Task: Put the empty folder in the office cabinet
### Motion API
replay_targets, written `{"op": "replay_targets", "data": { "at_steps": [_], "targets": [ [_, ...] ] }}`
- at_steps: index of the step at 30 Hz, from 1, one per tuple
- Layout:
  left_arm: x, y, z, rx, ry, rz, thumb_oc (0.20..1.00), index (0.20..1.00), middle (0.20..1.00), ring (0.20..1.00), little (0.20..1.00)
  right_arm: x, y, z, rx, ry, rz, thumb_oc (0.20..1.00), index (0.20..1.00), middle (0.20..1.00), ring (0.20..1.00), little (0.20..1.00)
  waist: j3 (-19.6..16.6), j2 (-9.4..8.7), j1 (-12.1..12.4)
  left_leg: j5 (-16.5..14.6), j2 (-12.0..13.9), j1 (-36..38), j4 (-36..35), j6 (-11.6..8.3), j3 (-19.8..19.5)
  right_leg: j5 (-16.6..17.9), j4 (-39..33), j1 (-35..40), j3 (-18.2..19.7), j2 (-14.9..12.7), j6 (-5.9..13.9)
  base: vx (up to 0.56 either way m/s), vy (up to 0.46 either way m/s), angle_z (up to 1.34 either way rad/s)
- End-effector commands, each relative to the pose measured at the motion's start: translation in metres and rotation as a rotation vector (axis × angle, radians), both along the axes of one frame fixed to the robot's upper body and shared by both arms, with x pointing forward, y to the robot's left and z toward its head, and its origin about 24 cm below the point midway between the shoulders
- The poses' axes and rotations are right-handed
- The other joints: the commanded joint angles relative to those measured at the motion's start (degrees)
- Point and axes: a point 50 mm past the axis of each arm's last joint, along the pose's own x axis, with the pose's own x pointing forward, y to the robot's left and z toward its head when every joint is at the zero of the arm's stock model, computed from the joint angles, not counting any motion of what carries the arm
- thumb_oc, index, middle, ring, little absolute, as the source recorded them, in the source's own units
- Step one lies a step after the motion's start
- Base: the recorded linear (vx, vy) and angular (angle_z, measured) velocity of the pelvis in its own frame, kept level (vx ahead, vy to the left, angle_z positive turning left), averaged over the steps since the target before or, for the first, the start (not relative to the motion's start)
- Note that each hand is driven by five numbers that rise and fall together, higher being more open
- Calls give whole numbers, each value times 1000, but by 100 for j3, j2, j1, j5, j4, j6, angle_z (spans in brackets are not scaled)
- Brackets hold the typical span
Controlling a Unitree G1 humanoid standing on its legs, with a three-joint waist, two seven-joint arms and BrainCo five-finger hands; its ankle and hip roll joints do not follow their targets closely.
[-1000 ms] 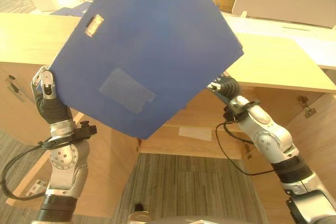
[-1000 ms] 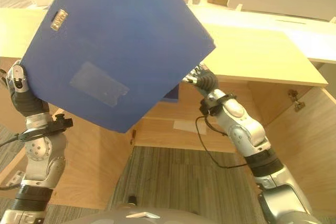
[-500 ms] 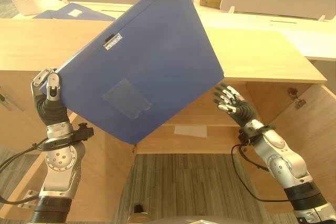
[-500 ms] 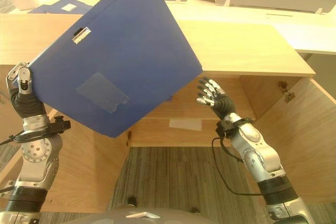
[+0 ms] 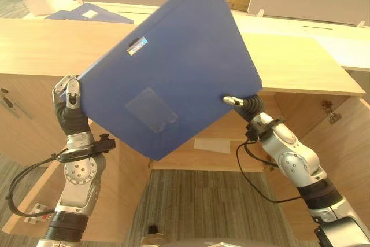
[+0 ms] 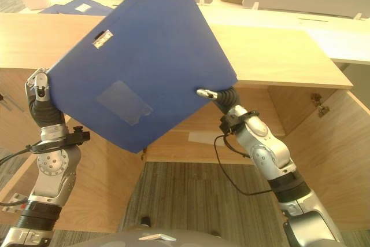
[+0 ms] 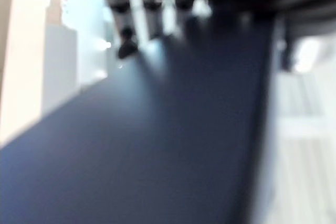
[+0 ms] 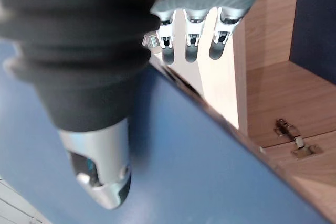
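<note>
Wooden cabinet stands open beyond and below both my hands, its tabletop running wide behind them and its bare shelf just past my right wrist. Between my hands, held up in the air in front of that opening and tilted on one corner, is the big blue folder. It looks broad, flat and stiff, probably light since it is empty, and its smooth cover seems likely to slip, so I judge the edges near opposite corners to be the best places to hold. My left hand pinches its lower left corner, thumb on the front, fingers behind. My right hand reaches round the right-hand edge, thumb over the cover, fingers still open past the rim. Small on the cover are a clear label pocket and a metal clip.
</note>
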Motion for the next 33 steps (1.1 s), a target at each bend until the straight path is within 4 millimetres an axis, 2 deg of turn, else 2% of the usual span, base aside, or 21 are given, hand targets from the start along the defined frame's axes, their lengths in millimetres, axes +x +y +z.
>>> {"op": "replay_targets", "data": {
  "at_steps": [1,5,7,10,12,20,21,25,27,28,29,30,33],
  "targets": [
    [10,-12,25,0,-139,-74,200,200,200,200,200,0,6,33,77,-97,2,1000,1000,1000,1000,1000,-320,117,121,-483,169,134,-56,20,-214,-333,-15,191,58,-596,429,0,0,0],
    [12,-17,26,-10,-144,-86,200,200,200,200,200,2,11,36,84,-94,2,1000,1000,1000,1000,1000,-323,115,135,-484,168,134,-56,21,-224,-337,-15,199,48,-593,425,-1,0,2],
    [18,-40,30,-97,-171,-163,200,200,200,200,200,6,35,54,124,-107,-2,1000,1000,1000,1000,1000,-333,95,186,-498,152,133,-56,41,-253,-333,-15,227,17,-583,405,-25,-5,10],
    [19,-41,30,-109,-175,-167,200,200,200,200,200,7,37,57,130,-110,-2,1000,1000,1000,1000,1000,-331,92,186,-499,153,136,-56,41,-250,-333,-15,229,17,-582,402,-13,-3,6],
    [20,-50,34,-151,-198,-191,200,200,200,200,200,5,47,62,133,-120,20,1000,1000,1000,1000,1000,-337,82,177,-507,155,139,-56,40,-244,-338,-15,229,35,-570,388,-31,-7,9],
    [22,-68,46,-274,-274,-245,200,200,200,200,200,2,66,51,144,-93,40,1000,1000,1000,1000,1000,-337,95,109,-506,164,151,-56,49,-231,-332,-15,224,77,-562,383,-13,-3,0],
    [24,-77,49,-290,-268,-266,200,200,200,200,200,0,70,47,132,-101,31,200,200,200,200,200,-341,104,60,-511,172,161,-56,47,-207,-326,-15,214,100,-563,392,0,0,0],
    [25,-78,49,-292,-265,-268,200,200,200,200,200,0,71,47,128,-102,27,200,200,200,200,200,-341,105,56,-512,173,163,-56,47,-205,-326,-15,214,101,-563,393,0,0,0],
    [32,-84,42,-317,-175,-292,200,200,200,200,200,0,69,42,111,-120,-9,200,200,200,200,200,-333,128,1,-518,168,167,-56,49,-186,-325,-15,197,138,-560,394,0,0,0],
    [33,-85,38,-320,-144,-296,241,241,241,241,241,-1,66,41,105,-126,-22,200,200,200,200,200,-326,131,-6,-521,169,167,-56,51,-181,-324,-15,194,138,-560,394,-10,-20,-4],
    [34,-85,33,-332,-112,-302,649,649,649,649,649,-1,62,39,97,-134,-42,200,200,200,200,200,-318,133,-10,-526,169,165,-56,55,-174,-320,-15,189,134,-561,398,-10,-19,-4],
    [34,-83,28,-344,-84,-303,1000,1000,1000,1000,1000,-1,58,38,86,-146,-61,200,200,200,200,200,-310,134,-9,-530,168,165,-56,59,-171,-316,-15,188,132,-562,400,0,0,0],
    [32,-79,17,-343,-29,-321,1000,1000,1000,1000,1000,-2,46,33,64,-176,-95,200,200,200,200,200,-282,138,-13,-538,168,155,-56,69,-165,-312,-15,176,131,-564,401,-12,-11,0]
  ]
}}
